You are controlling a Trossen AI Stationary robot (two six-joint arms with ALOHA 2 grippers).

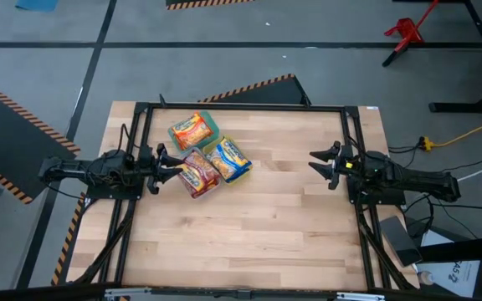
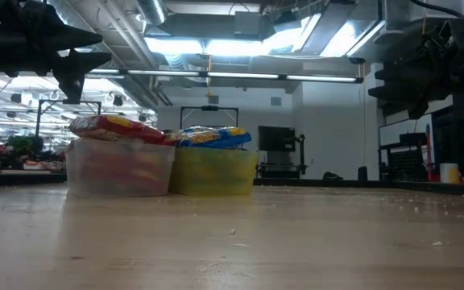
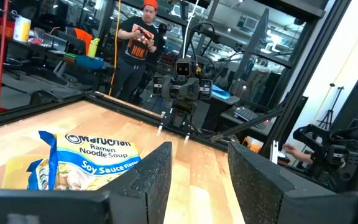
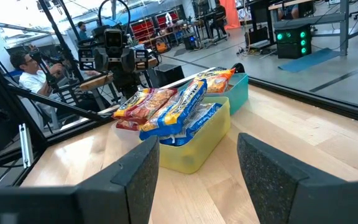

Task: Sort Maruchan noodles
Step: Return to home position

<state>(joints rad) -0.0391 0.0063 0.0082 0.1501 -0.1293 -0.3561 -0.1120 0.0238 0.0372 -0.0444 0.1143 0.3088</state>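
Three Maruchan stacks sit in tubs near the table's far left. An orange packet (image 1: 192, 130) lies on the green tub (image 4: 240, 87). A red-brown packet (image 1: 197, 174) tops the clear tub (image 2: 119, 167). Blue-and-white packets (image 1: 228, 159) (image 4: 179, 109) fill the yellow tub (image 2: 213, 171); the top one reads Soy Sauce (image 3: 86, 160). My left gripper (image 1: 172, 164) (image 3: 197, 155) hovers open just left of the red-brown packet, above the tubs. My right gripper (image 1: 316, 160) (image 4: 197, 149) hangs open over the table's right part, facing the tubs.
Bare wood stretches across the table's middle and near half (image 1: 258, 226). A black frame (image 1: 241, 107) runs along the table's edges. A person (image 3: 140, 43) stands beyond the right side, and another person (image 4: 27, 65) sits off the left side.
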